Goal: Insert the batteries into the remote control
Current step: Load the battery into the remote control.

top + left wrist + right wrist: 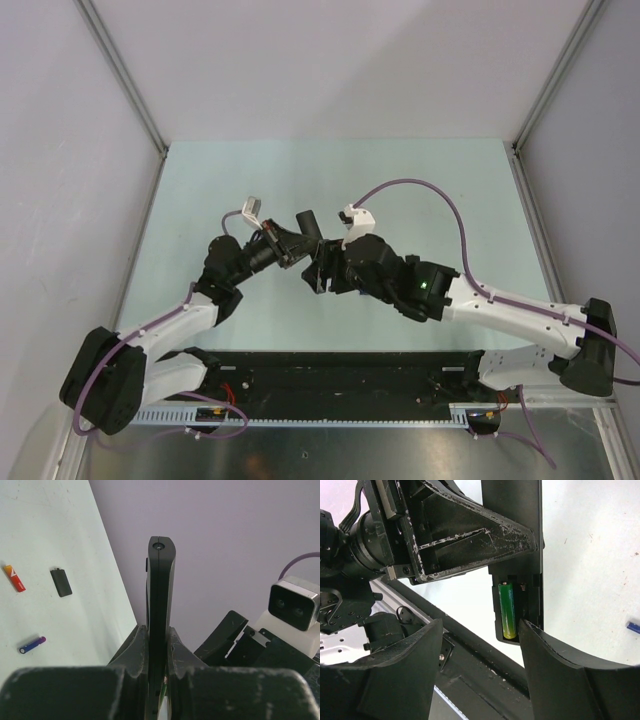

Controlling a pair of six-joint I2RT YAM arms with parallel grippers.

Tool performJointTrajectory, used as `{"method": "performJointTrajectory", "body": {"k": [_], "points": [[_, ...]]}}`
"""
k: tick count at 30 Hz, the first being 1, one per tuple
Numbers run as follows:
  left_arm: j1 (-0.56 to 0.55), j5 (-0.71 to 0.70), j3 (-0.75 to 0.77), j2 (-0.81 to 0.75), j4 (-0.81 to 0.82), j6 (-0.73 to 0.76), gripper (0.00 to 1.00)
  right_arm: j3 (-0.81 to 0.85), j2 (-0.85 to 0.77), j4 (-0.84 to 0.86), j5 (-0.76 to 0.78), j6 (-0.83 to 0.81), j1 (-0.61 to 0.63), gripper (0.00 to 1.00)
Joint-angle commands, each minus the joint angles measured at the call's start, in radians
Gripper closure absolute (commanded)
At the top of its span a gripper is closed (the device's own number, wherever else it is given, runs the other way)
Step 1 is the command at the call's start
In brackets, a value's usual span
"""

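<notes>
- Cannot see lower end of remote (161, 595): buried in left claw (159, 636), clamped tight on it.
- Stands edge-on there, long axis 6 to 12 o'clock, free end at 12.
- From right wrist, cut off at 12, with green battery (507, 611) lying lengthwise in recess at 6.
- Right claw (480, 626) wide, gripping nothing.
- At 9 o'clock on table (75, 540): red battery (14, 577), blue battery (32, 645), black cover (61, 582).

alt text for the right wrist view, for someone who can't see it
A slim green battery sits in the open recess of a slim black remote control, which the left hand clamps. The right hand fills the foreground, its two black fingers spread open below the battery.
</notes>
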Motion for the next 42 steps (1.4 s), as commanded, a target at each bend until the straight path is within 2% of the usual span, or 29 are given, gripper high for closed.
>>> {"method": "performJointTrajectory", "body": {"k": [1, 17, 22, 25, 26, 28, 29, 32, 34, 42], "points": [[0.000, -0.006, 0.027, -0.015, 0.149, -0.052, 1.00, 0.026, -0.032, -0.143, 0.014, -0.003, -0.002, 0.32], [0.000, 0.001, 0.019, 0.000, 0.147, -0.046, 1.00, 0.050, -0.194, -0.210, 0.090, -0.034, -0.039, 0.28], [0.000, 0.035, 0.030, 0.003, 0.149, -0.048, 1.00, 0.044, -0.205, -0.226, 0.035, -0.041, -0.074, 0.26], [0.000, 0.088, 0.045, 0.008, 0.150, -0.046, 1.00, -0.002, -0.224, -0.157, -0.096, -0.043, -0.137, 0.23], [0.001, 0.101, 0.048, 0.013, 0.152, -0.046, 1.00, -0.020, -0.233, -0.097, -0.196, -0.032, -0.160, 0.22], [0.000, 0.139, 0.053, 0.014, 0.153, -0.049, 1.00, -0.080, -0.253, -0.039, -0.284, -0.008, -0.240, 0.20], [0.000, 0.147, 0.051, 0.013, 0.153, -0.049, 1.00, -0.101, -0.266, 0.016, -0.396, 0.002, -0.266, 0.19], [0.000, 0.153, 0.045, 0.000, 0.155, -0.051, 1.00, -0.146, -0.247, 0.093, -0.572, 0.034, -0.346, 0.18], [0.000, 0.156, 0.045, -0.004, 0.155, -0.054, 1.00, -0.154, -0.227, 0.113, -0.646, 0.037, -0.353, 0.18], [-0.002, 0.158, 0.057, 0.000, 0.153, -0.060, 1.00, -0.192, -0.172, 0.239, -0.733, 0.074, -0.360, 0.19]]}}
